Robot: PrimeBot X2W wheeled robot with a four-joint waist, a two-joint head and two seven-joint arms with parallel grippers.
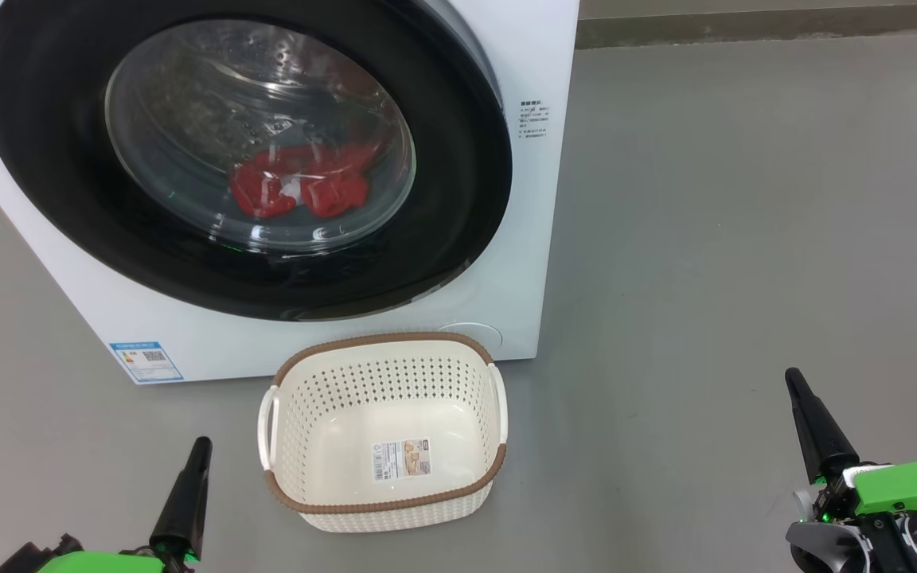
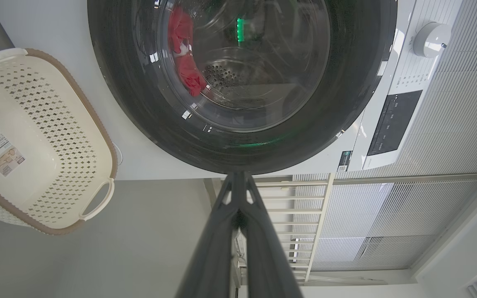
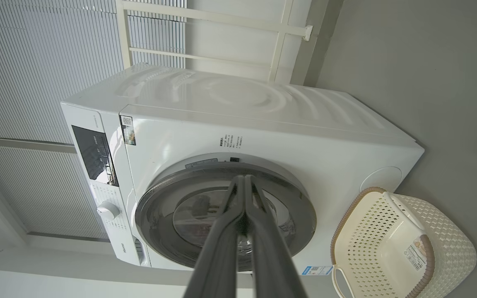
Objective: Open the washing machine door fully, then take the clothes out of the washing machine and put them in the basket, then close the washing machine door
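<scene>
We log: round black-rimmed glass door (image 1: pixel 44 159) closed, red fabric clothes (image 1: pixel 331 191) behind it (cream perforated plastic basket (image 1: pixel 379 341) just beside white washer (image 1: pixel 538 64) front). Left gripper (image 1: pixel 202 442), right gripper (image 1: pixel 791 374): jaws pressed together.

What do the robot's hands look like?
The left gripper and right gripper each have two long dark fingers, thick at the base and tapering to a point. Behind each sits a bright green casing. The right one also has white and grey parts.

Glossy black door rim (image 1: pixel 52 199), clear glass window (image 1: pixel 188 103), perforated matt plastic basket (image 1: pixel 299 485).
</scene>
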